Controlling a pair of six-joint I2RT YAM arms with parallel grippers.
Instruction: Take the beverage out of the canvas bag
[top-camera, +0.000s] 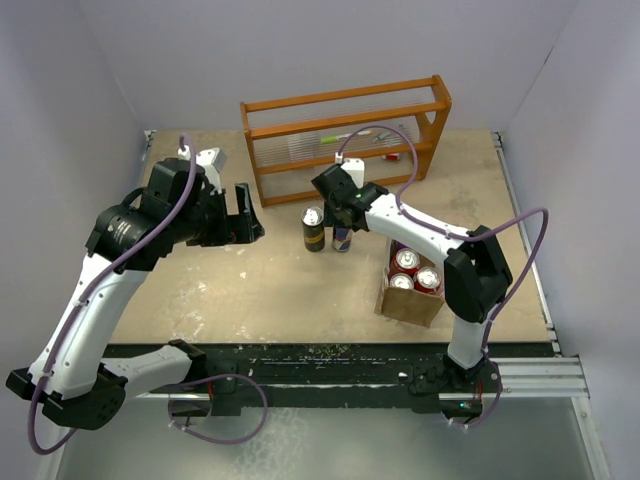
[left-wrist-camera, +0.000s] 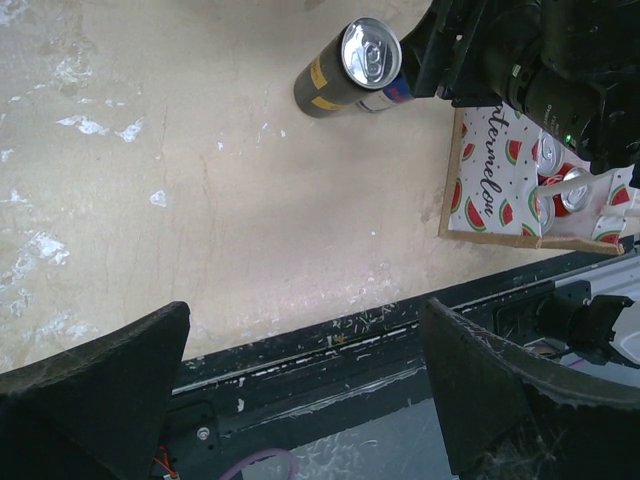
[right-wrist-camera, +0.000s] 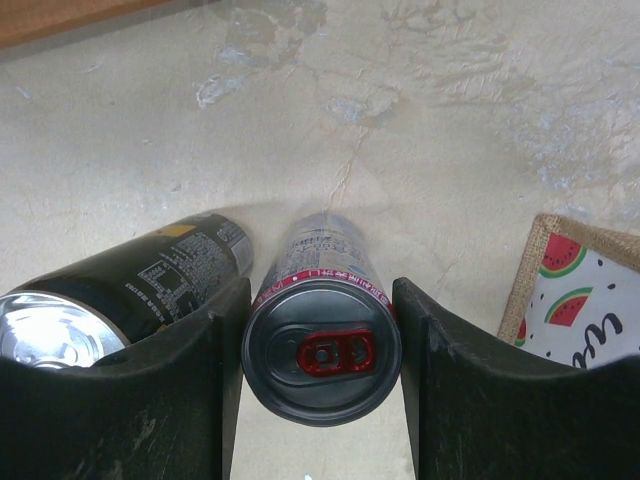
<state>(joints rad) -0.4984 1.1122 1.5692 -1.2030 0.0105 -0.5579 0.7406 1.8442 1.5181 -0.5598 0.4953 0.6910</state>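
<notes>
Tan bench (top-camera: 250, 290), its surface scuffed with white patches and edged by a black strip along the near side. At the far edge stands an orange wooden rack (top-camera: 345, 135). Near the middle two drinks stand upright, just beside each other: on the left a black can (top-camera: 313, 230) with a silver lid and yellow markings, on the right a dark-lidded can (right-wrist-camera: 320, 350) with a red tab. A canvas bag (top-camera: 410, 300) sits toward the near right, open-topped, with red cans inside.
</notes>
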